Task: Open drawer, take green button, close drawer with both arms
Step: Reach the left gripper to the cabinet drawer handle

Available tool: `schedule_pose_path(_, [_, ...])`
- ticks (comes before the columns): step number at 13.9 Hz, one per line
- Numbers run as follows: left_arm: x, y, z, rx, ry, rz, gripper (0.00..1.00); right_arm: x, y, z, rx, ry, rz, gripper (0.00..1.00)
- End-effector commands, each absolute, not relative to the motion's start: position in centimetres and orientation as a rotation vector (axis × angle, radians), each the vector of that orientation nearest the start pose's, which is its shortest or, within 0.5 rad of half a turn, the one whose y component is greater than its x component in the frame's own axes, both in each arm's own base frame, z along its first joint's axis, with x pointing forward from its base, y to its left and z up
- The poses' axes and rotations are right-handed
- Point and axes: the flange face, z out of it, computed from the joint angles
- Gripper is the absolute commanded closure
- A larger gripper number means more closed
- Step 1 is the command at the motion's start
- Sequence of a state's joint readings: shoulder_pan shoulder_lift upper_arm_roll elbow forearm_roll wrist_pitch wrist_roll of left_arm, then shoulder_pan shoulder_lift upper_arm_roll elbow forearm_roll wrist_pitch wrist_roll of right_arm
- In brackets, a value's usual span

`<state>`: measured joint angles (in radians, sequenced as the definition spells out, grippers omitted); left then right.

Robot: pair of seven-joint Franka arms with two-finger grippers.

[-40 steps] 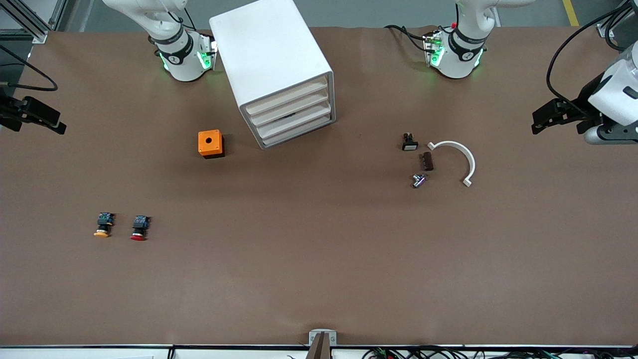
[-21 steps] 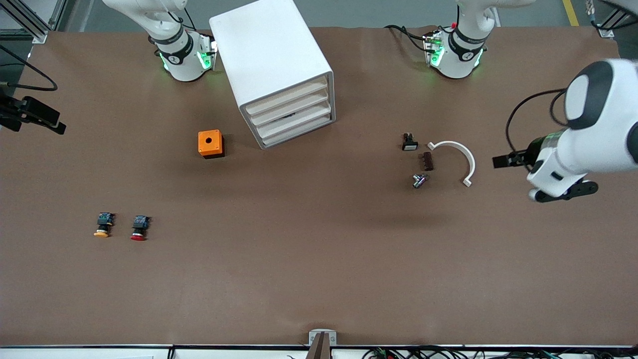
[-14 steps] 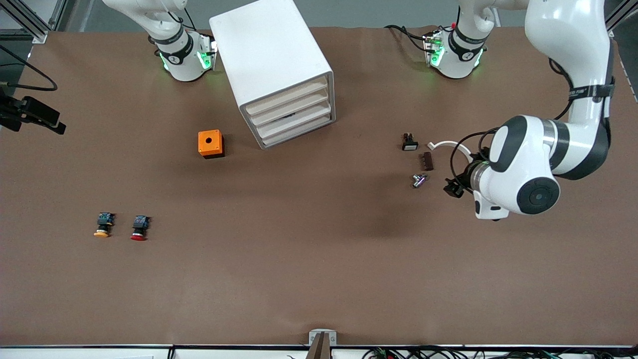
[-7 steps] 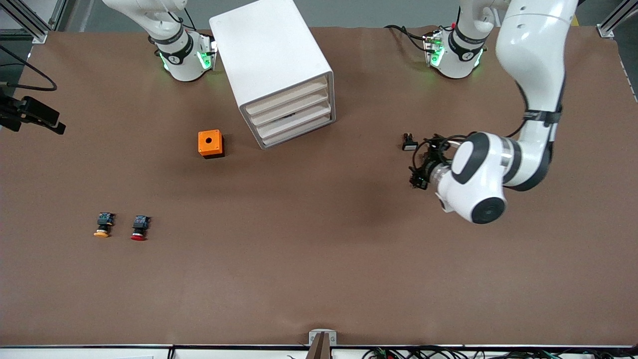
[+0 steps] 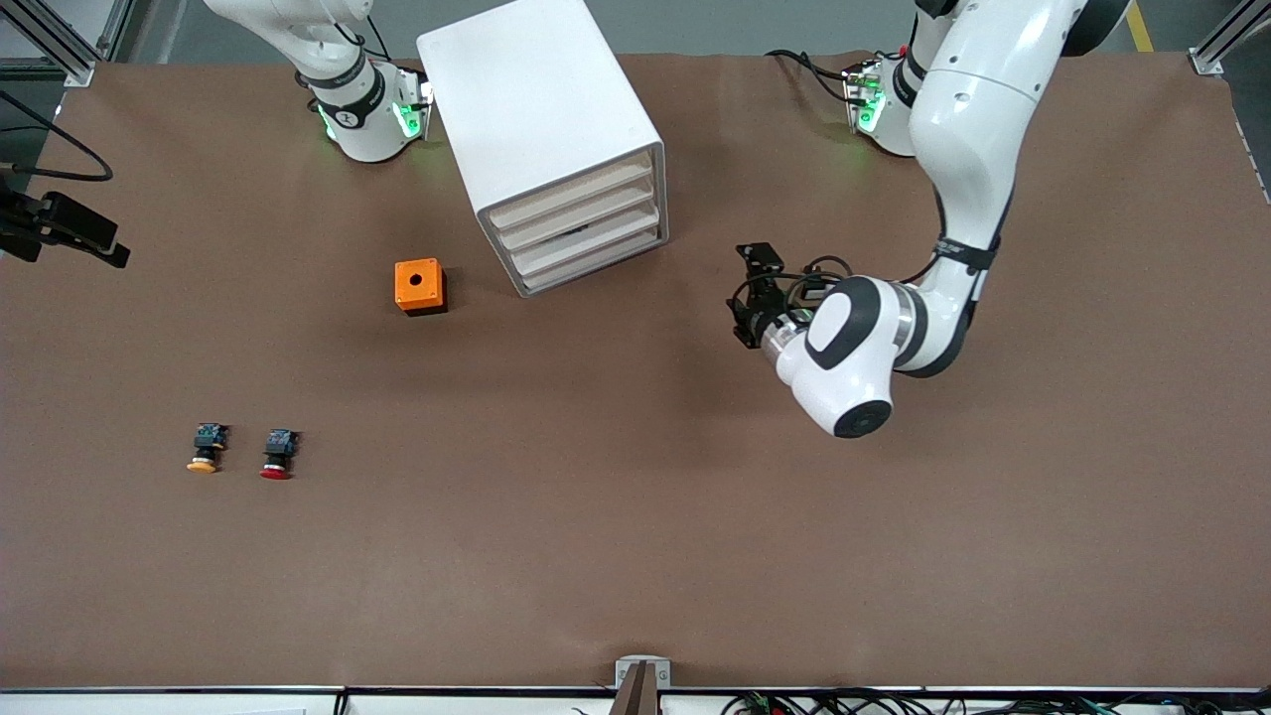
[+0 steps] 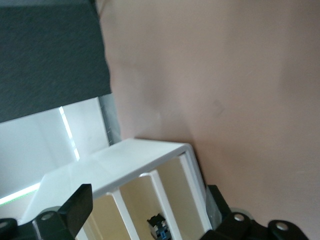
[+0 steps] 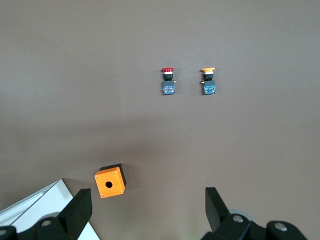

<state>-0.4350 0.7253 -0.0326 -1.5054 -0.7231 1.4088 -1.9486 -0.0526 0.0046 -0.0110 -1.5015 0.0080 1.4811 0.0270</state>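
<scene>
The white cabinet point(image 5: 541, 119) stands between the arm bases with four beige-fronted drawers point(image 5: 586, 223), all shut. A dark bit shows at the third drawer's front point(image 5: 576, 230). In the left wrist view the cabinet point(image 6: 125, 160) fills the lower part, and the button's black-and-blue body point(image 6: 159, 226) sits in a drawer slot, its cap hidden. My left gripper point(image 5: 743, 295) is open and empty, low over the table beside the cabinet's front, facing it point(image 6: 148, 190). My right gripper point(image 5: 79, 238) waits open and empty at the right arm's end of the table point(image 7: 147, 192).
An orange box with a hole point(image 5: 419, 286) stands beside the cabinet, also in the right wrist view point(image 7: 110, 182). A red-capped button point(image 5: 278, 455) and a yellow-orange-capped one point(image 5: 205, 449) lie nearer the front camera. The left arm covers the small parts.
My left arm has swung in from the left arm's end of the table, passed over the small parts and brought its gripper toward the cabinet's front. The right arm has not moved.
</scene>
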Motion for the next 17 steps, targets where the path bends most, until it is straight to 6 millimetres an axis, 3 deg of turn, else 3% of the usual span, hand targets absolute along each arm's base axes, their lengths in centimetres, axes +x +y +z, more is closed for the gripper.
schedule_pose_path(1, [51.7, -38.1, 21.2, 1.932, 2.393, -1.911, 0.02, 54.4, -3.5, 65.2, -3.133, 0.141, 0.024, 0.0])
schedule_pose_path(5, [49.9, -40.7, 19.3, 1.83, 2.434, -2.033, 0.16, 54.4, -3.4, 65.3, -3.132, 0.139, 0.019, 0.0])
schedule_pose_path(9, [49.2, -43.5, 17.2, 1.712, 2.387, -2.144, 0.4, 54.4, -3.3, 65.5, -3.132, 0.143, 0.012, 0.0])
schedule_pose_path(12, [47.7, -46.1, 15.7, 1.63, 2.44, -2.14, 0.42, 54.7, -2.1, 65.2, -3.127, 0.109, 0.024, 0.0])
schedule_pose_path(13, [47.5, -46.4, 15.4, 1.622, 2.463, -2.126, 0.43, 54.8, -0.3, 65.0, -3.144, 0.052, 0.029, 0.0])
schedule_pose_path(15, [47.2, -46.7, 15.1, 1.624, 2.468, -2.127, 0.44, 54.9, 0.2, 64.9, -3.145, 0.041, 0.029, 0.0])
schedule_pose_path(16, [46.8, -46.9, 14.7, 1.631, 2.473, -2.131, 0.51, 55.2, 0.3, 64.5, -3.139, 0.045, 0.041, 0.0])
schedule_pose_path(17, [46.2, -47.4, 14.4, 1.645, 2.475, -2.133, 0.52, 55.4, 0.6, 64.2, -3.127, 0.041, 0.044, 0.0])
